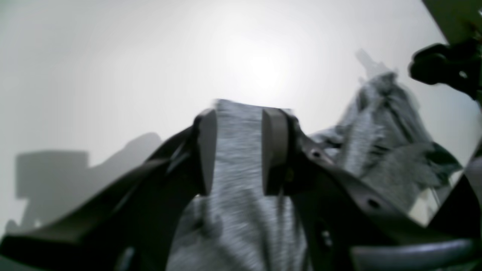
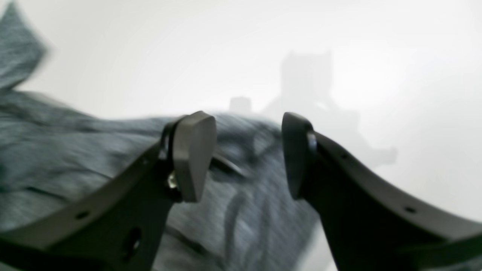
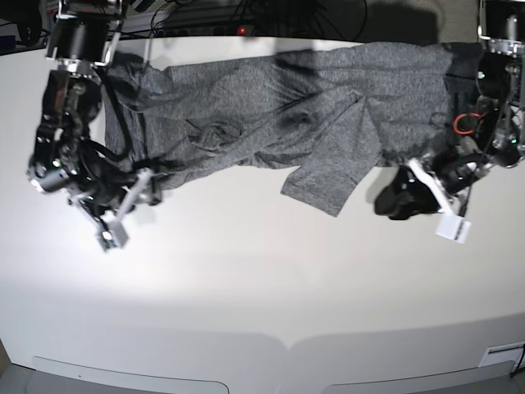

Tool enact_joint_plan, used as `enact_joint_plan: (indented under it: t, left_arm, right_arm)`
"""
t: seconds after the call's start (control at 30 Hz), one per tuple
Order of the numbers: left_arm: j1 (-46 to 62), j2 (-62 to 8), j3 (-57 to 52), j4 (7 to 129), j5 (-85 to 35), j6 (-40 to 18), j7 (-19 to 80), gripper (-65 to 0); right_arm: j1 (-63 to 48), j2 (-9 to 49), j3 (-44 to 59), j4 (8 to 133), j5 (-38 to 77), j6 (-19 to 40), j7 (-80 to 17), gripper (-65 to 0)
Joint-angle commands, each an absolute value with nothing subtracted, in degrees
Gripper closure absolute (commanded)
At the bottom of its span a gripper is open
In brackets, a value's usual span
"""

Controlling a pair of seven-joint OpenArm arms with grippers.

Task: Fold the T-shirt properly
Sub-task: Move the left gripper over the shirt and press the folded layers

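The heather-grey T-shirt (image 3: 287, 115) lies stretched and wrinkled along the far side of the white table (image 3: 262, 279), with one flap (image 3: 324, 185) pointing toward the front. My left gripper (image 1: 241, 150) is part open and empty above the T-shirt (image 1: 237, 210), at the shirt's right end in the base view (image 3: 418, 185). My right gripper (image 2: 244, 154) stands open just above the T-shirt (image 2: 75, 150), with nothing pinched between its fingers (image 2: 194, 154). In the base view it sits by the shirt's left edge (image 3: 131, 205).
Cables and a power strip (image 3: 238, 25) run along the table's back edge. A red cable loop (image 3: 466, 123) hangs on the left arm. The table's front edge (image 3: 262, 349) curves across the bottom of the base view.
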State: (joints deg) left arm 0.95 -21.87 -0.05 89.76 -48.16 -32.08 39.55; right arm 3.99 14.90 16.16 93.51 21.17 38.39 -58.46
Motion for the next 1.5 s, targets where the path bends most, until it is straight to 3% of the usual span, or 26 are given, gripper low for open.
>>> enact_joint_plan:
  t: [0.0, 0.23, 0.5, 0.6, 0.97, 1.27, 1.33, 1.4, 1.47]
  left_arm:
    - [-0.2, -21.7, 1.3, 90.9, -47.7, -32.4, 37.7, -20.0]
    - [-0.2, -15.2, 13.6, 90.8, -27.7, -23.6, 33.1, -20.0]
    - [-0.4, -6.6, 22.1, 90.8, -5.4, -10.2, 32.9, -20.0]
    - [-1.0, -3.3, 22.9, 90.3, -0.5, -7.8, 32.4, -20.0]
    - [-9.6, -0.7, 22.9, 75.2, -2.0, -5.5, 35.9, -20.0]
    - [-9.3, -0.8, 23.0, 74.6, -4.7, -5.8, 36.4, -20.0]
    - [-9.0, -0.9, 23.0, 74.5, -4.1, -5.8, 36.4, -15.6]
    - [-8.6, -1.1, 23.0, 74.5, -3.0, -5.8, 36.4, -2.8]
    - [-8.6, -1.2, 23.0, 74.5, -3.0, -5.8, 36.5, 0.0]
  right_arm:
    - [4.3, 16.1, 17.3, 94.5, 22.1, 38.5, -56.9, -32.1]
    - [0.8, 18.1, 21.0, 94.4, 22.3, 38.5, -56.3, -32.1]
    - [0.6, 17.9, 21.4, 94.4, 22.7, 38.5, -56.4, -32.1]
    - [0.4, 17.9, 21.4, 94.4, 22.7, 38.5, -56.6, -32.1]
    - [0.1, 17.9, 21.4, 94.4, 22.7, 38.5, -58.3, -32.1]
    - [0.1, 17.9, 21.4, 94.4, 22.7, 38.5, -57.2, -32.1]
    - [0.1, 17.9, 21.4, 94.4, 22.7, 38.5, -57.2, -32.1]
    - [0.1, 17.9, 21.4, 94.4, 22.7, 38.5, -57.3, -32.1]
    - [0.1, 17.9, 21.4, 94.4, 22.7, 38.5, -57.3, -32.1]
